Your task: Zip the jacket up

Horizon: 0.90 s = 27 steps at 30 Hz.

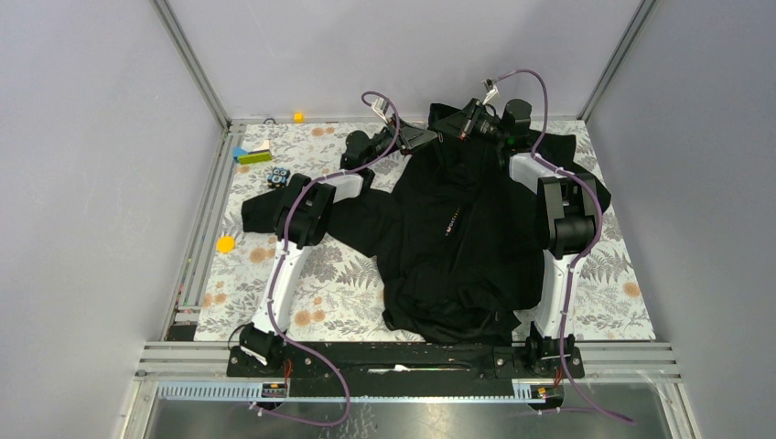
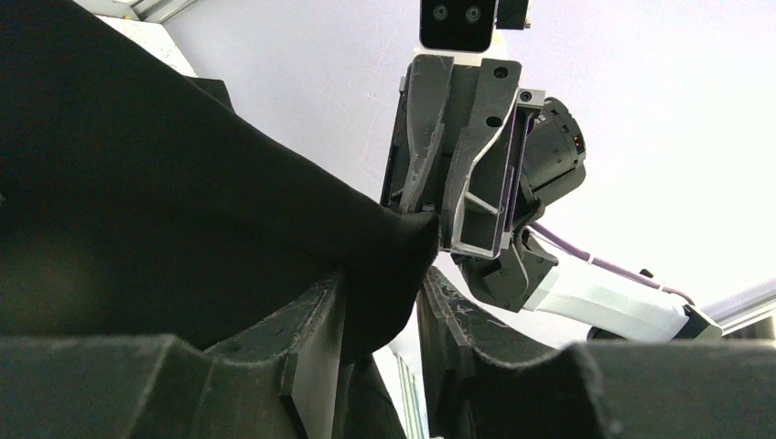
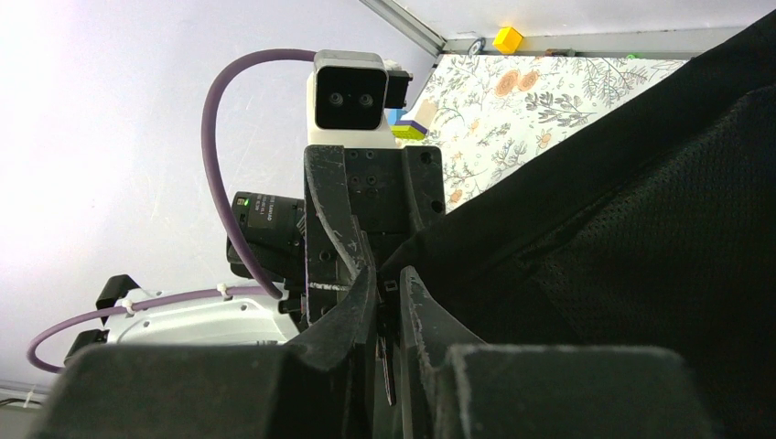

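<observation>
The black jacket [image 1: 458,238] lies spread on the floral table, hem toward the arm bases, with tiny coloured marks [image 1: 449,222] at mid-chest. Both grippers meet at its far collar end. My left gripper [image 2: 382,279] stands open. A corner of jacket fabric [image 2: 384,247] hangs between its fingers against the left one, with light showing beside the right one. My right gripper [image 3: 389,273] is shut on the zipper pull [image 3: 387,357], whose tab dangles between the fingers. From above, the left gripper [image 1: 428,137] and right gripper [image 1: 460,131] face each other, almost touching.
On the table's far left lie a yellow cube [image 1: 297,116], green and blue blocks [image 1: 252,154], a small black object with blue dots [image 1: 279,176] and a yellow disc [image 1: 225,244]. Metal rails [image 1: 206,229] edge the table, and grey walls enclose it.
</observation>
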Tool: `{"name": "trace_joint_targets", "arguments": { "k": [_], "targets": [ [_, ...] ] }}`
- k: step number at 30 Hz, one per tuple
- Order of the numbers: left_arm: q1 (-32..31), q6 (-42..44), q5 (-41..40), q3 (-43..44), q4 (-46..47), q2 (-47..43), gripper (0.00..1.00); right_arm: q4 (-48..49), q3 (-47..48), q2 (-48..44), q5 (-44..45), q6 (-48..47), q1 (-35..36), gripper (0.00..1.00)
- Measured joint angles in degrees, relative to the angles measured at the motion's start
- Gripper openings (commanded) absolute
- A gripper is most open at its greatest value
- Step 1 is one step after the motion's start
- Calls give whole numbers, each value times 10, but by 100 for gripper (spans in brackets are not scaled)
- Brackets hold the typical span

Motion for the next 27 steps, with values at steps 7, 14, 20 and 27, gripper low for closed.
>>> {"name": "trace_joint_targets", "arguments": {
  "k": [7,14,20,27],
  "targets": [
    [-2,-1,0,5,-1,5,32,4,0,0,0,3,0,0],
    [-2,-9,0,11,0,10,0,4,0,0,0,3,0,18],
    [-2,-9,-1,11,-7,14,0,-82,17,-5,21,-41,0,65],
    [1,-27,-4,37,-30,49,0,-311,51,-66,151,-164,-6,78]
  ]
}}
